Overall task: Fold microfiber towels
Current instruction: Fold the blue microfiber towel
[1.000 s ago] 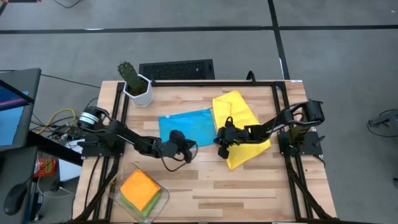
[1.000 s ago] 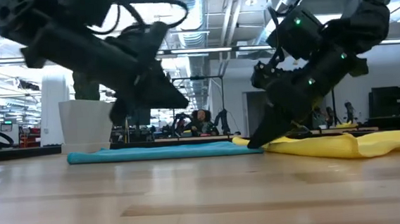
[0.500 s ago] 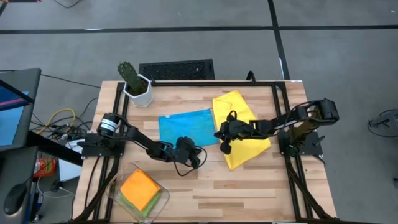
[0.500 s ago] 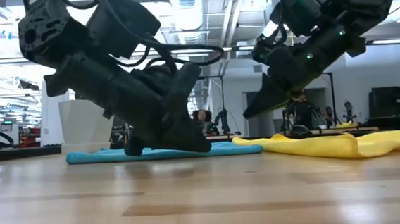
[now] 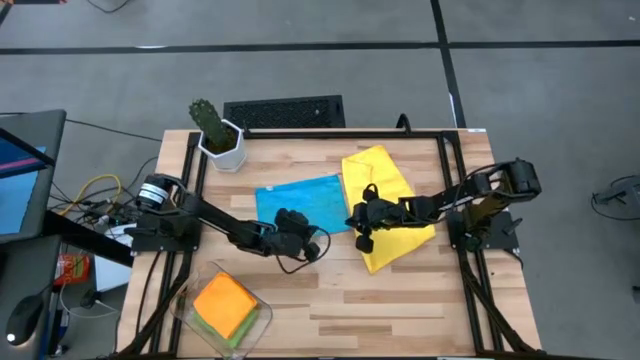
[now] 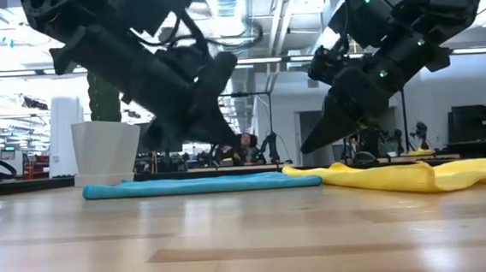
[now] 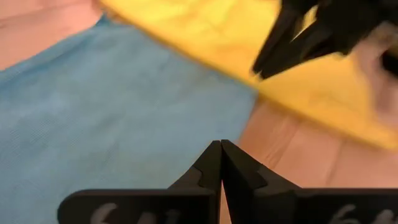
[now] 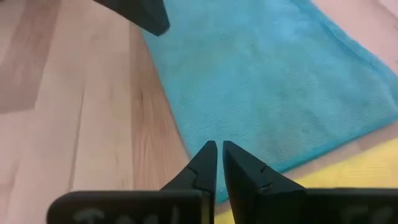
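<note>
The light blue towel (image 5: 300, 203) lies flat on the table's middle. The yellow towel (image 5: 385, 200) lies rumpled right beside it, toward the right. The orange towel (image 5: 228, 298) lies folded on the green towel (image 5: 205, 318) in a clear tray at the near left. My left gripper (image 5: 308, 240) is shut and empty, raised over the blue towel's near right corner (image 7: 186, 118). My right gripper (image 5: 360, 238) is slightly open and empty, raised over the seam between the blue towel (image 8: 273, 81) and the yellow towel (image 6: 417, 175).
A green cactus in a white pot (image 5: 218, 135) stands at the table's far left corner. A dark grille (image 5: 285, 110) lies beyond the far edge. Bare wood (image 5: 400, 310) shows along the near side, right of the clear tray (image 5: 262, 318).
My right gripper has risen from the yellow towel's near left edge and now hangs clear above it. My left gripper dipped low toward the table's near edge beside the blue towel, then rose and drew back a little. Both towels lie as before.
</note>
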